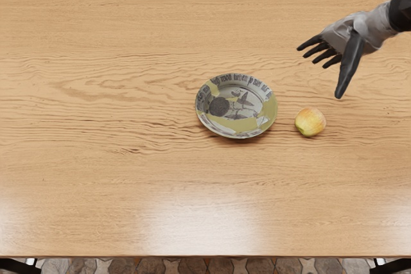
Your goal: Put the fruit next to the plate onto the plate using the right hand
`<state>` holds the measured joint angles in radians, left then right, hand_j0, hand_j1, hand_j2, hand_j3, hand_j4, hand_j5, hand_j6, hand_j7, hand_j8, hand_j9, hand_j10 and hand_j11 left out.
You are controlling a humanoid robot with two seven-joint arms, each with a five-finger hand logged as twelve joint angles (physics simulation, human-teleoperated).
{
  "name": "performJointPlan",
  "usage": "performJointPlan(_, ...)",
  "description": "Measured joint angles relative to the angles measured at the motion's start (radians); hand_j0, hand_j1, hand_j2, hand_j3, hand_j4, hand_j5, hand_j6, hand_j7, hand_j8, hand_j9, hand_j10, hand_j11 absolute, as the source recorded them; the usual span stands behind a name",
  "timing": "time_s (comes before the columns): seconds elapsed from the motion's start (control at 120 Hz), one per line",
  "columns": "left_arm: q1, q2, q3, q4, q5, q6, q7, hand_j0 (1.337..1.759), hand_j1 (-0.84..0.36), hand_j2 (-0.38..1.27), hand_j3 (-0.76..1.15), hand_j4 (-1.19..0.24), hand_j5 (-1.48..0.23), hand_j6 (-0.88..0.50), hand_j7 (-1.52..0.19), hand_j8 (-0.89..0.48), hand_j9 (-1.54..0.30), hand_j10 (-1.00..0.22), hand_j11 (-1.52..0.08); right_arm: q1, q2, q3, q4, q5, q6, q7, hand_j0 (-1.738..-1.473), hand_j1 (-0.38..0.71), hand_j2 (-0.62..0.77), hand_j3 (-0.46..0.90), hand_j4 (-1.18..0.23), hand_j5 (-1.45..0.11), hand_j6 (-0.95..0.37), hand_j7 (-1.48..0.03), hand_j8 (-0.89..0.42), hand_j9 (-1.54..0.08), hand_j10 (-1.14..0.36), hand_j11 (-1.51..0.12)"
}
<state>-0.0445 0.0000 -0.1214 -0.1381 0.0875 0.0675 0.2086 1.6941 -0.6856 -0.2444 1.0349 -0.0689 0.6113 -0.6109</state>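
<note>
my grey and black right hand (335,48) hangs over the wooden table (128,158) at the far right, fingers spread, holding nothing. below it, well apart, i see the small round yellow-red fruit (310,122) lying on the wood just beside the patterned grey and olive ceramic plate (236,105), on its right.

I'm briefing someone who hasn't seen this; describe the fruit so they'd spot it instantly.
On the wooden table, find the patterned plate near its middle. Just right of it, not touching, sits the fruit: small, round, plain yellow-red, unlike the flat plate.
</note>
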Motion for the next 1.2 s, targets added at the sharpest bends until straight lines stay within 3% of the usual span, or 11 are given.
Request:
performJointPlan(0.083, 0.0, 0.0, 0.0, 0.0, 0.0, 0.0, 0.0, 1.658, 0.35, 0.0, 0.0, 0.0, 0.0, 0.0, 0.0, 0.0, 0.0, 0.0, 0.0, 0.15, 0.125, -0.188, 0.082, -0.004, 0.0, 0.0, -1.658, -0.35, 0.0, 0.0, 0.0, 0.0, 0.0, 0.0, 0.0, 0.0, 0.0, 0.0)
performJointPlan(0.158, 0.0, 0.0, 0.0, 0.0, 0.0, 0.0, 0.0, 1.658, 0.35, 0.0, 0.0, 0.0, 0.0, 0.0, 0.0, 0.0, 0.0, 0.0, 0.0, 0.23, 0.215, -0.299, 0.119, 0.004, 0.0, 0.0, -1.658, -0.35, 0.0, 0.0, 0.0, 0.0, 0.0, 0.0, 0.0, 0.0, 0.0, 0.0)
performJointPlan(0.292, 0.0, 0.0, 0.0, 0.0, 0.0, 0.0, 0.0, 1.658, 0.35, 0.0, 0.0, 0.0, 0.0, 0.0, 0.0, 0.0, 0.0, 0.0, 0.0, 0.266, 0.323, -0.398, 0.145, 0.007, -0.013, 0.0, -1.658, -0.35, 0.0, 0.0, 0.0, 0.0, 0.0, 0.0, 0.0, 0.0, 0.0, 0.0)
performJointPlan(0.475, 0.0, 0.0, 0.0, 0.0, 0.0, 0.0, 0.0, 1.658, 0.35, 0.0, 0.0, 0.0, 0.0, 0.0, 0.0, 0.0, 0.0, 0.0, 0.0, 0.33, 0.36, -0.526, 0.236, 0.0, -0.218, 0.0, -1.658, -0.35, 0.0, 0.0, 0.0, 0.0, 0.0, 0.0, 0.0, 0.0, 0.0, 0.0)
performJointPlan(0.683, 0.0, 0.0, 0.0, 0.0, 0.0, 0.0, 0.0, 1.658, 0.35, 0.0, 0.0, 0.0, 0.0, 0.0, 0.0, 0.0, 0.0, 0.0, 0.0, 0.3, 0.367, -0.579, 0.353, 0.002, -0.632, 0.0, -1.658, -0.35, 0.0, 0.0, 0.0, 0.0, 0.0, 0.0, 0.0, 0.0, 0.0, 0.0)
performJointPlan(0.925, 0.0, 0.0, 0.0, 0.0, 0.0, 0.0, 0.0, 1.658, 0.35, 0.0, 0.0, 0.0, 0.0, 0.0, 0.0, 0.0, 0.0, 0.0, 0.0, 0.258, 0.364, -0.61, 0.494, 0.003, -0.964, 0.0, -1.658, -0.35, 0.0, 0.0, 0.0, 0.0, 0.0, 0.0, 0.0, 0.0, 0.0, 0.0)
performJointPlan(1.2, 0.0, 0.0, 0.0, 0.0, 0.0, 0.0, 0.0, 1.658, 0.35, 0.0, 0.0, 0.0, 0.0, 0.0, 0.0, 0.0, 0.0, 0.0, 0.0, 0.202, 0.378, -0.63, 0.554, -0.001, -1.169, 0.0, -1.658, -0.35, 0.0, 0.0, 0.0, 0.0, 0.0, 0.0, 0.0, 0.0, 0.0, 0.0)
